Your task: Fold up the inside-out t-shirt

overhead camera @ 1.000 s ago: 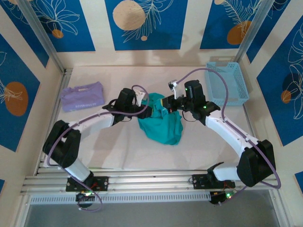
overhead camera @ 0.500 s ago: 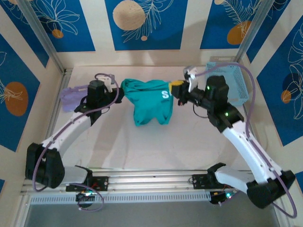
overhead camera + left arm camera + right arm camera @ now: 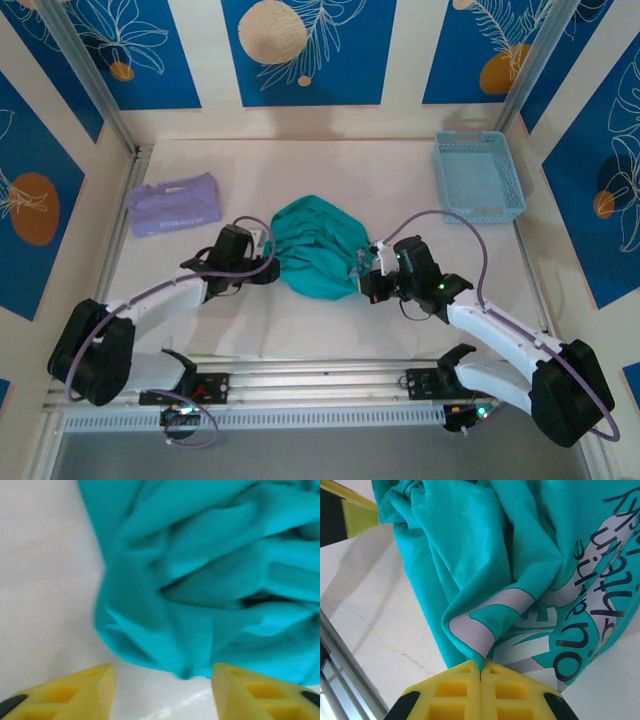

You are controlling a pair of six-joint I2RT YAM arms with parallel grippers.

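t-shirt [image 3: 318, 255] lies bunched between my two grippers: left gripper [image 3: 162, 687] stands spread just off its left edge, holding nothing; right gripper [image 3: 480, 672] is clenched on its right hem.

The t-shirt [image 3: 315, 258] is found mid-desk [image 3: 400, 180], between left tool [image 3: 264, 263] and right tool [image 3: 368, 276]; folded garment [image 3: 175, 204] is placed far left, basket [image 3: 480, 175] far right.

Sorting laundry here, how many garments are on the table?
2: the teal t-shirt crumpled at the middle of the table, and a folded lavender garment near its left edge.
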